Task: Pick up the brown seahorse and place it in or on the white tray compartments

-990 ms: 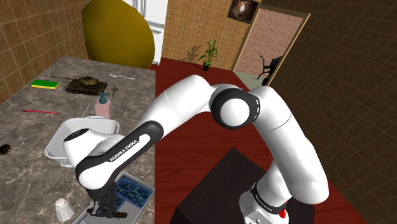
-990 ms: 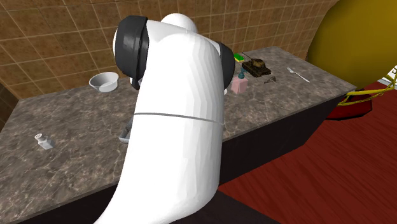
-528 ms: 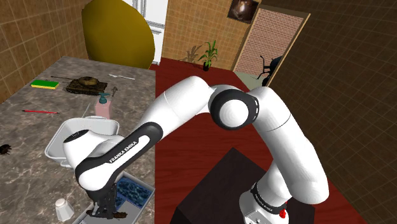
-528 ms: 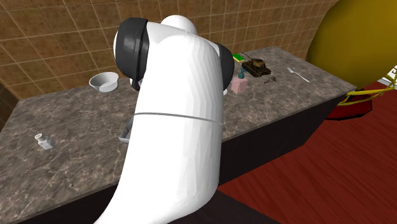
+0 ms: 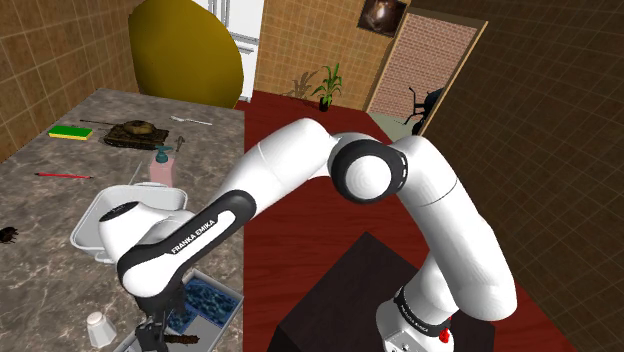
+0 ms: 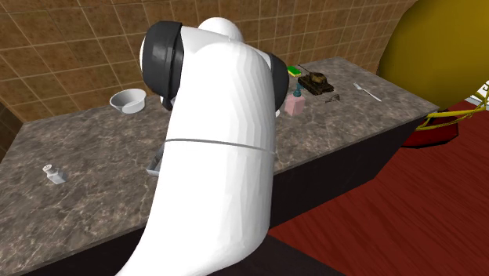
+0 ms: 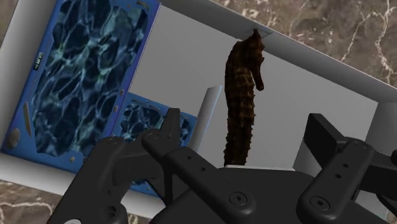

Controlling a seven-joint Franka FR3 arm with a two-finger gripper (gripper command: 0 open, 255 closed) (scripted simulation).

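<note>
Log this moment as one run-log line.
end effector: open, over tray | brown seahorse: in pale compartment, unclasped | next: likely retreat

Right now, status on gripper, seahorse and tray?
Gripper open, down at the tray. Seahorse between the fingers, not clasped, over a white compartment. Nothing seen in the way.

gripper (image 5: 157, 335) | sunk a little lower toward the tray (image 7: 184, 70) | (also slightly toward shoulder view's left)
</note>
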